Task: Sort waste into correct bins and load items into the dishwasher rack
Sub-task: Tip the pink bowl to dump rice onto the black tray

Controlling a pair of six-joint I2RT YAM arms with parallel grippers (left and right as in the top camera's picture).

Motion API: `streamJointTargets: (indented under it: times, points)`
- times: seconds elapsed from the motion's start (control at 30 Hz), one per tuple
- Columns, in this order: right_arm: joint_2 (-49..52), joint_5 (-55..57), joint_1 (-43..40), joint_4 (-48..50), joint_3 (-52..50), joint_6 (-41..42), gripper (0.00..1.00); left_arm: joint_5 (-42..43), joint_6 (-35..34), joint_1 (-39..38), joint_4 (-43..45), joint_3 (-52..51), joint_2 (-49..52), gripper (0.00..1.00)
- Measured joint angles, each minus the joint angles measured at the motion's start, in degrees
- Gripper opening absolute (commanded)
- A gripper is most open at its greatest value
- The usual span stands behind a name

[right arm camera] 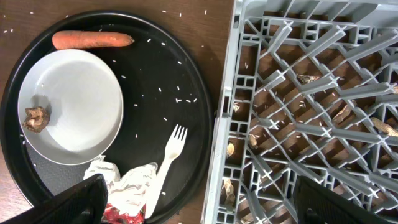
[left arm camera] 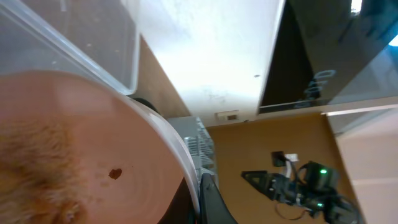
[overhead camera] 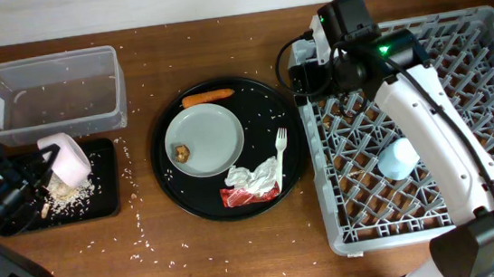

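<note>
Some rice lay heaped on the shallow black tray beneath the tilted white bowl, which the left gripper clamped by its rim. Grains could scatter past the tray's edge if the bowl swung sideways. The right gripper, jaws wide, hovered empty by the dishwasher rack.

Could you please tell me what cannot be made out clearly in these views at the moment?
Overhead: the right arm covers one side of the light-blue cup; upright or inverted unclear.
Left wrist: the white bowl is too close and blurred; contents unreadable.
Right wrist: the red wrapper is cut off by the bottom edge, partly under the napkin.
</note>
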Motion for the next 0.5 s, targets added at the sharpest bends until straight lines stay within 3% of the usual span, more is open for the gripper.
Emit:
streamJointTargets:
  times: [0.27,0.5]
  points:
    - [0.0,0.0,0.0,-0.2,0.0,0.0,0.94,2.2,-3.2,5.8,0.2,0.0,0.0,0.0]
    - [0.0,0.0,0.0,-0.4,0.0,0.0,0.94,1.4,-5.9,6.0,0.1,0.0,0.0,0.0]
